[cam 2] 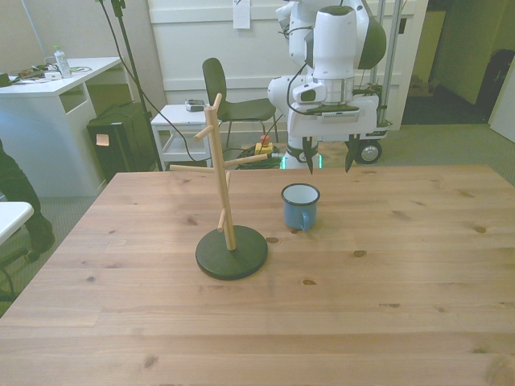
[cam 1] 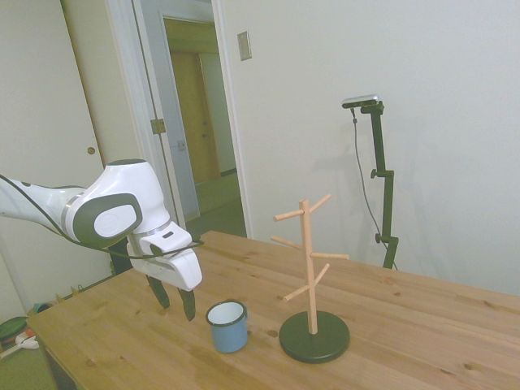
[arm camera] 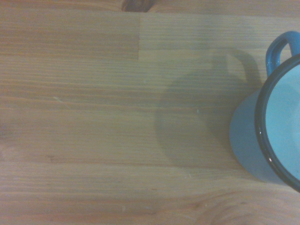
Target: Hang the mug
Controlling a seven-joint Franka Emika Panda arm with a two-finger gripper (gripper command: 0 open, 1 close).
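Note:
The light-blue enamel mug (cam 1: 227, 326) (cam 2: 300, 206) (arm camera: 272, 126) stands upright on the wooden table, its white inside and dark rim showing. Its loop handle (arm camera: 280, 49) shows in the wrist view. The wooden peg tree (cam 1: 310, 268) (cam 2: 221, 189) rises from a dark round base (cam 2: 232, 252), close beside the mug on the front view's left. My gripper (cam 1: 175, 301) (cam 2: 330, 163) hovers above the table just behind the mug, toward the table's far edge. Its dark fingers point down, spread apart, holding nothing.
In the front view, a chair (cam 2: 233, 100), a small white cart (cam 2: 181, 133) and a white desk (cam 2: 48, 96) stand beyond the table's far edge. The side view shows an open doorway (cam 1: 199, 122) behind the arm.

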